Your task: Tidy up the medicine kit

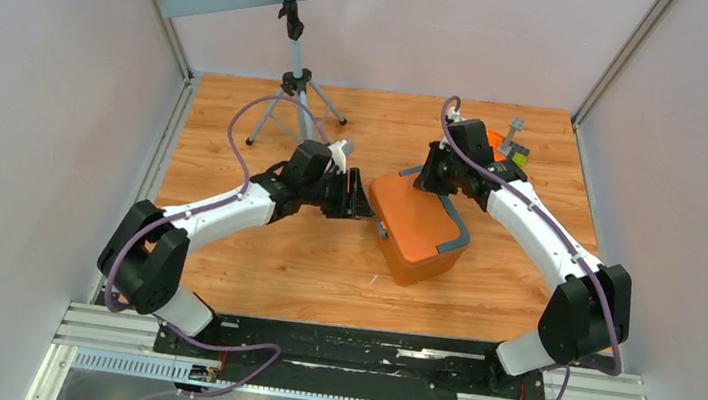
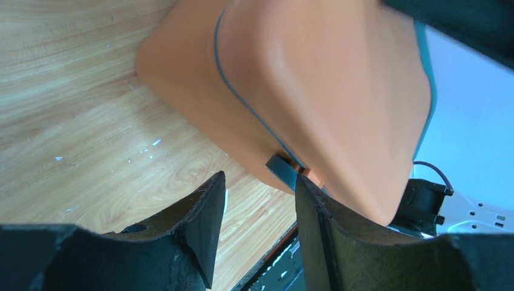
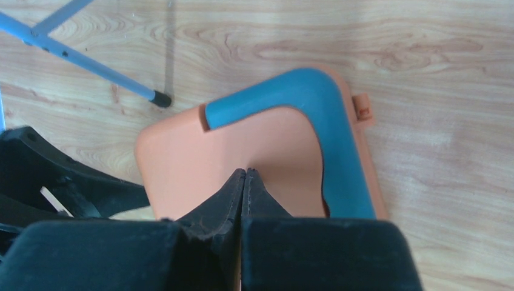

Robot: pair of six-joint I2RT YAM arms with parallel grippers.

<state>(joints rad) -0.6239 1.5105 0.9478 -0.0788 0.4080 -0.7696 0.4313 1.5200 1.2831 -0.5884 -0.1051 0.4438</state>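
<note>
Left fingers fill the bottom of the left wrist view. The jaws are apart and nothing is clamped between them. The left gripper sits at 9 o'clock of the kit, up against its side wall. The grey latch is just past the fingertips, in line with the gap. I can't tell whether it touches either finger.

Right gripper is clenched, tips pressed together and empty. It's over the lid near the kit's 12 o'clock corner. Whether it touches the lid is unclear. The handle curves round at 1 to 3 o'clock of the tips in that view.

The kit sits flat on the table, about centre and slightly toward 3 o'clock. It's turned so a corner points at the arm bases. The lid is closed, so the contents are hidden. A thin dark seam line runs between lid and base in the left wrist view.

Tripod stands at 11 o'clock of the table, a little apart from the kit. One of its feet shows in the right wrist view, near the kit's corner. A small orange and grey piece lies at 1 o'clock, just behind the right arm.
</note>
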